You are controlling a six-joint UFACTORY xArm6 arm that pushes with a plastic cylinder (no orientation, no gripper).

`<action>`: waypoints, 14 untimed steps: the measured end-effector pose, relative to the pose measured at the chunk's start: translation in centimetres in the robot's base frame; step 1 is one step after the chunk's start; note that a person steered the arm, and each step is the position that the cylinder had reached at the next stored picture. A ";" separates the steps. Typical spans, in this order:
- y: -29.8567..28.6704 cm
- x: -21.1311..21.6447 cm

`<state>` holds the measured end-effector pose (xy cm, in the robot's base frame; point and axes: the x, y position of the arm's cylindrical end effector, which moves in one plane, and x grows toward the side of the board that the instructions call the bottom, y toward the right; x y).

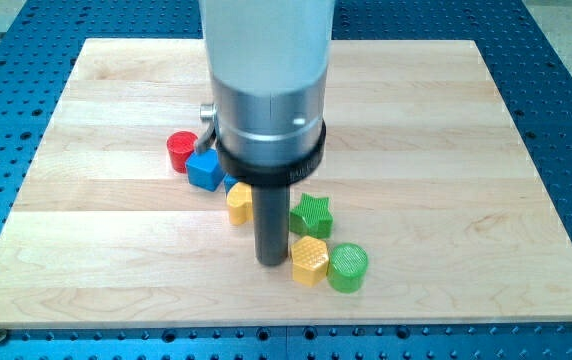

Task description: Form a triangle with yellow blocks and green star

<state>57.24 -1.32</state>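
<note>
A green star lies just right of the board's middle. A yellow hexagon sits right below it, close to or touching it. A second yellow block lies to the left of the rod; its shape is partly hidden. My tip rests on the board between the two yellow blocks, just left of the yellow hexagon and below-right of the other yellow block. The arm's wide body hides the board above the tip.
A green cylinder touches the yellow hexagon's right side. A red cylinder and a blue cube sit to the upper left; another blue block peeks out by the arm. The wooden board lies on a blue perforated table.
</note>
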 end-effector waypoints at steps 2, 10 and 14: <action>-10.3 -4.0; -3.2 3.3; 6.9 -3.1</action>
<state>54.09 5.58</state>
